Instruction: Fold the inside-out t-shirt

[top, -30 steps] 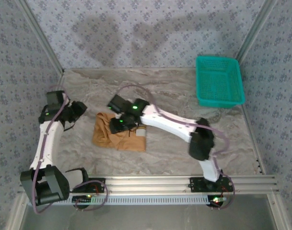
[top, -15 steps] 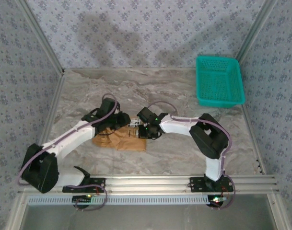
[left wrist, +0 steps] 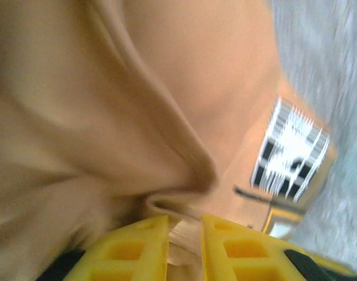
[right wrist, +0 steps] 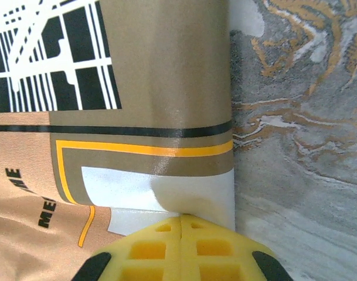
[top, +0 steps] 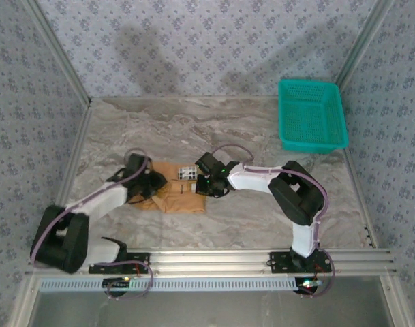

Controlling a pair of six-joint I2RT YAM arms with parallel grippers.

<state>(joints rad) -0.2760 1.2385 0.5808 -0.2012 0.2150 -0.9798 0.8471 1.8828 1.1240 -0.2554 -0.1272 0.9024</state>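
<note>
The inside-out t-shirt (top: 172, 196) lies as a tan folded bundle left of the table's middle, its black-and-white printed patch (top: 187, 172) facing up. My left gripper (top: 151, 185) sits at the shirt's left edge. In the left wrist view its yellow fingers (left wrist: 137, 246) stand close together with a pale fold of the t-shirt (left wrist: 96, 117) pinched between them. My right gripper (top: 205, 185) is at the shirt's right edge. In the right wrist view its gripper (right wrist: 182, 218) is shut, the white hem of the shirt's print (right wrist: 190, 193) curling up into the fingertips.
A teal mesh basket (top: 311, 114) stands at the back right. The marble table (top: 248, 218) stretches bare in front of and to the right of the shirt. Patterned walls close in the left, back and right sides.
The left arm swung in from the far left onto the shirt, then drew back to its left edge. The right arm pulled back to the right edge and shut. The printed patch now shows.
</note>
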